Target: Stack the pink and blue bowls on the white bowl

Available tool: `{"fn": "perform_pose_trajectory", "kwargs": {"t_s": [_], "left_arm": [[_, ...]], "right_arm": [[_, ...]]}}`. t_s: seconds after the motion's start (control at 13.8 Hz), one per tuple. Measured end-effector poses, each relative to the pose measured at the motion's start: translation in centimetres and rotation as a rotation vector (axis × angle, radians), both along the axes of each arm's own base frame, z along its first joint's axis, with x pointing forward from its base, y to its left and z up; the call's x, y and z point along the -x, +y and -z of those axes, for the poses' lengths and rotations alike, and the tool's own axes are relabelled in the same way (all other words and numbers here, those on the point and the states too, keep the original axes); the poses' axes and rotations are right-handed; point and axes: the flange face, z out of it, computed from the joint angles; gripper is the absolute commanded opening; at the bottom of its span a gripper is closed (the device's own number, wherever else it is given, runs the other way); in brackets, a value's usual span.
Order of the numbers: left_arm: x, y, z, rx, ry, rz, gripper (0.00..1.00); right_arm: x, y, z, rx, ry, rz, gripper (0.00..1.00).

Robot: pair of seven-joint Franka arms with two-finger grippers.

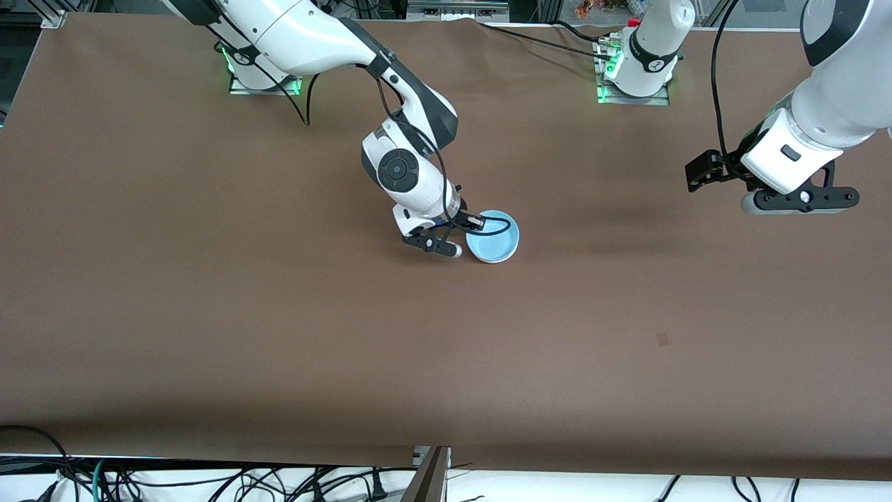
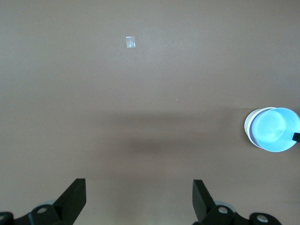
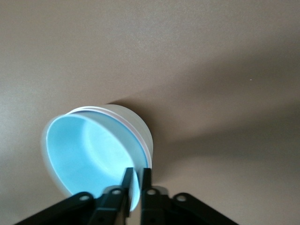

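1. Front view: the bowls sit nested in one stack around the middle of the worktop, a bit closer to the edge where the robot bases stand; the blue bowl (image 1: 493, 236) is on top with a white bowl (image 1: 496, 259) showing under it as a pale rim; can't pick out the pink one here, it may be sandwiched inside. The right end effector (image 1: 465, 236) is down at the stack's rim on the side toward the right arm's end; the left end effector (image 1: 766, 192) just waits up in the air near the left arm's end of the worktop.

2. Left wrist view: left end effector (image 2: 139, 201) fingers are spread wide with only bare worktop (image 2: 140, 70) between them; the stack is off at the picture's margin, blue bowl (image 2: 275, 130) inside a whitish rim.

3. Right wrist view: right end effector (image 3: 137, 180) is pinching the blue bowl (image 3: 93, 154) wall, one finger inside and one outside, nearly pressed together; a thin pinkish line under the rim could be the pink bowl, can't say for sure. My take: if it's seating the bowl, let go gently and lift straight up so the stack doesn't tip or drag.
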Motion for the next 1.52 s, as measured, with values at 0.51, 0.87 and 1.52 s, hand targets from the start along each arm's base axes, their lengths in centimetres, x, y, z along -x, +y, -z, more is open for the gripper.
{"fn": "perform_pose_trajectory", "kwargs": {"t_s": [0.51,0.87,1.52], "left_arm": [[0.0,0.0,0.0,0.000,0.000,0.000,1.00],[0.0,-0.1,0.0,0.000,0.000,0.001,1.00],[0.0,-0.1,0.0,0.000,0.001,0.002,1.00]], "right_arm": [[-1.2,-0.1,-2.7,-0.017,-0.016,0.093,1.00],[-5.7,-7.8,-12.5,0.123,-0.098,0.020,1.00],[-3.6,-32.1,-34.6,0.240,-0.066,-0.298,1.00]]}}
